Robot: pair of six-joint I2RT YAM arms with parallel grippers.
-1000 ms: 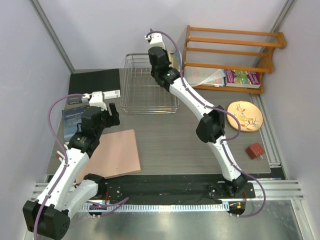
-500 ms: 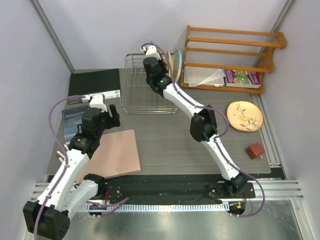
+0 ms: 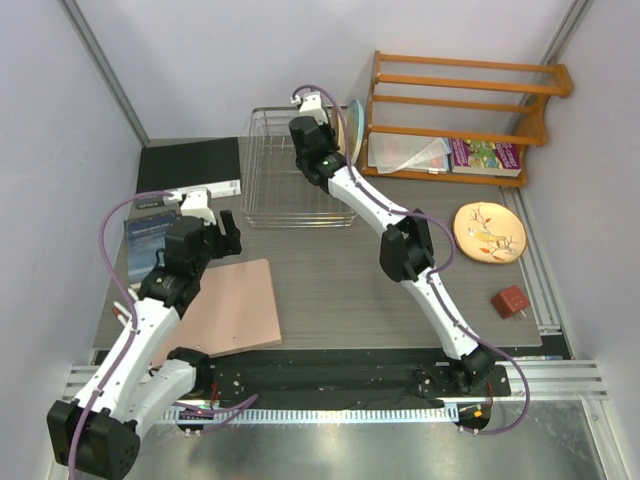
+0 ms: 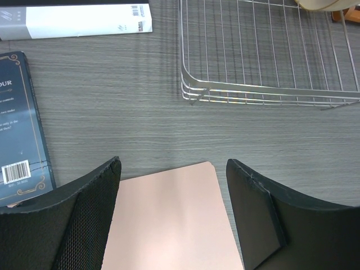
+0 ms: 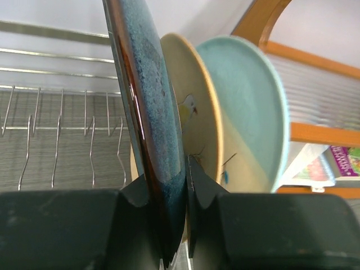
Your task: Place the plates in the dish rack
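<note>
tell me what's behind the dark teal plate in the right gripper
Right behind the dark teal plate stands a yellow-orange plate, then a cream-and-light-blue plate, both upright on edge. Their lower rims are covered by the right gripper, so where they rest cannot be seen.

Left end effector point(image 4: 172, 169) spread, right end effector point(image 5: 167, 183) clamped

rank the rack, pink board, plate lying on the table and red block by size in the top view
1-2. rack and pink board: look about alike, too close to rank
3. plate
4. red block
</note>
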